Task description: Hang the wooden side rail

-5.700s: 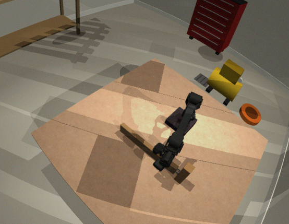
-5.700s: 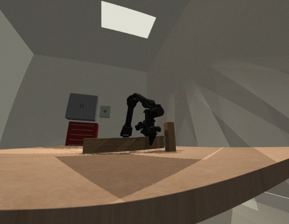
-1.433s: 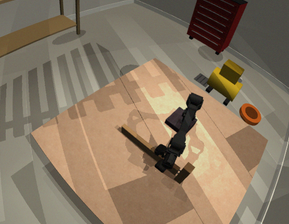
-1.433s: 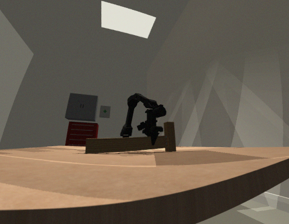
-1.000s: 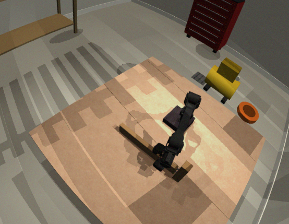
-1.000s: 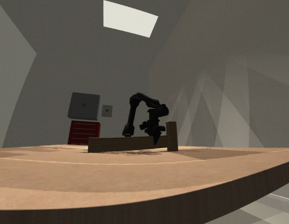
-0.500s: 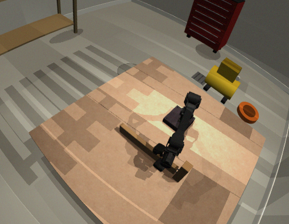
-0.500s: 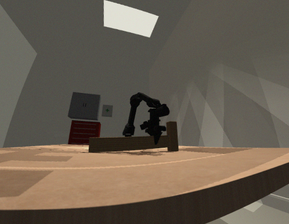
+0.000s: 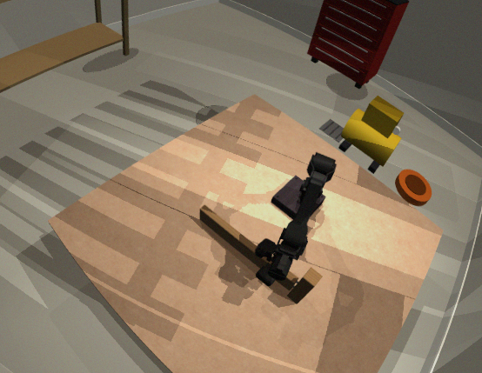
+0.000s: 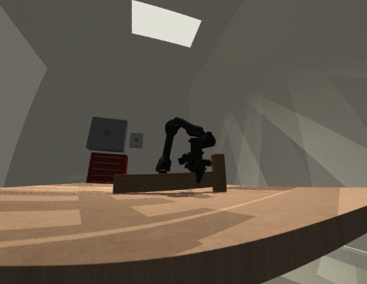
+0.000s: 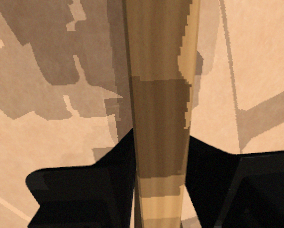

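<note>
The wooden side rail (image 9: 229,232) (image 10: 153,182) (image 11: 160,100) lies long across the table. Its far end rests on the table top and its near end meets the upright headboard post (image 9: 306,284) (image 10: 218,173). That end looks slightly raised in the exterior view. My gripper (image 9: 274,270) (image 10: 198,174) (image 11: 151,130) is shut on the rail close to the post, one dark finger on each side of it. The steel hooks, the pins and the post's slot are hidden.
The arm's dark base (image 9: 292,196) stands on the table behind the rail. On the floor beyond the table (image 9: 123,253) are a yellow compressor (image 9: 372,133), an orange ring (image 9: 413,187), a red drawer cabinet (image 9: 355,27) and wooden shelving (image 9: 44,49).
</note>
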Motion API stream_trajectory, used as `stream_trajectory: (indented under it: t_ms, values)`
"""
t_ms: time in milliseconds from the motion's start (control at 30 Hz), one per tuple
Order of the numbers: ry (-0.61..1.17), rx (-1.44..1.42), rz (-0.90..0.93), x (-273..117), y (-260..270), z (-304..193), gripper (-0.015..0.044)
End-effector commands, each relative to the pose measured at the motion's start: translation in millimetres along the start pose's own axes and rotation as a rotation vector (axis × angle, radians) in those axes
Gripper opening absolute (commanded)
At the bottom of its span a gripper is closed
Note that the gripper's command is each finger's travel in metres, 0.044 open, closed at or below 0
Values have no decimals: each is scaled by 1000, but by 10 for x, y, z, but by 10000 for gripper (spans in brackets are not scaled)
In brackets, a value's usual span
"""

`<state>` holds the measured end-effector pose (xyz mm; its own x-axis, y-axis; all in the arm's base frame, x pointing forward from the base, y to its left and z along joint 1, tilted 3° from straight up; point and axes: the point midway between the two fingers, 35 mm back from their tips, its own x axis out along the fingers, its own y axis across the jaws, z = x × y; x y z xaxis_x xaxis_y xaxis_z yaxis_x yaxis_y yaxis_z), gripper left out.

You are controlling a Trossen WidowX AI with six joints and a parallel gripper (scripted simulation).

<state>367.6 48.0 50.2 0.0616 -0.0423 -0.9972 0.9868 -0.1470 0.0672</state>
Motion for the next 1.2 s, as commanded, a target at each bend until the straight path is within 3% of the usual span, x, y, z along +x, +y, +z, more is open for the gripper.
stream_trajectory:
  t_ms: [0,1167]
  values:
    - [4,0,4,-5,0,-23,0]
    - [5,0,5,-32,22,-52,0]
